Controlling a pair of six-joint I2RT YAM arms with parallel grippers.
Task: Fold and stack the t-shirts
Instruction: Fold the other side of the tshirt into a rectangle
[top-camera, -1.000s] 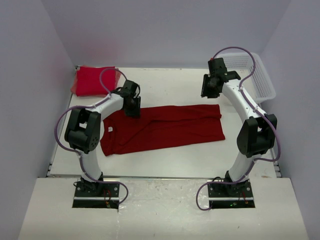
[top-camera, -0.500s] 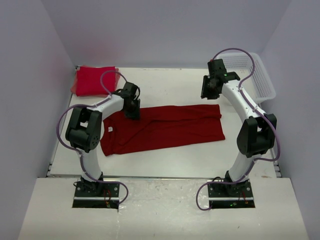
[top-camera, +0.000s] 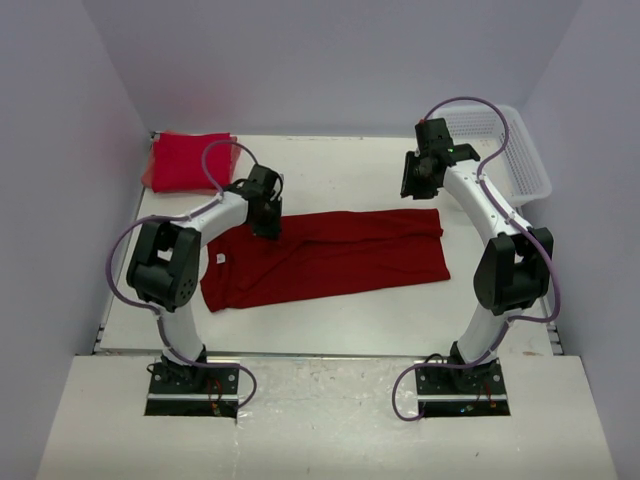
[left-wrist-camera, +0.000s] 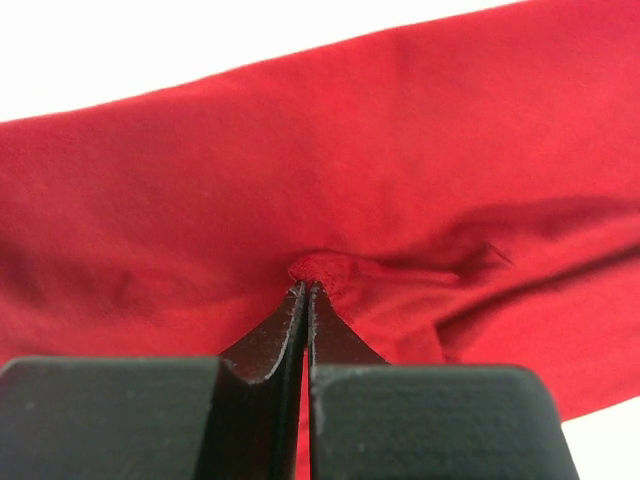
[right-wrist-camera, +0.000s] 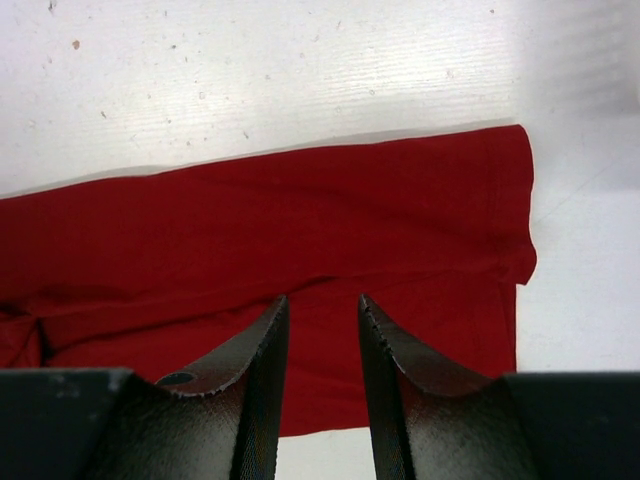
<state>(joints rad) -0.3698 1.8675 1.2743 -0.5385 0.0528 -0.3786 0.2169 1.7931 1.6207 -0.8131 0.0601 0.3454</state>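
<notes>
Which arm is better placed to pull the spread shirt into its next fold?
Left. The left gripper is shut on a pinch of the shirt, while the right gripper is open, off the cloth and holding nothing.

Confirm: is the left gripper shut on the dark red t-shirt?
Shut on it. On the left gripper the jaws meet in its wrist view, pinching a small ridge of the dark red t-shirt.
</notes>
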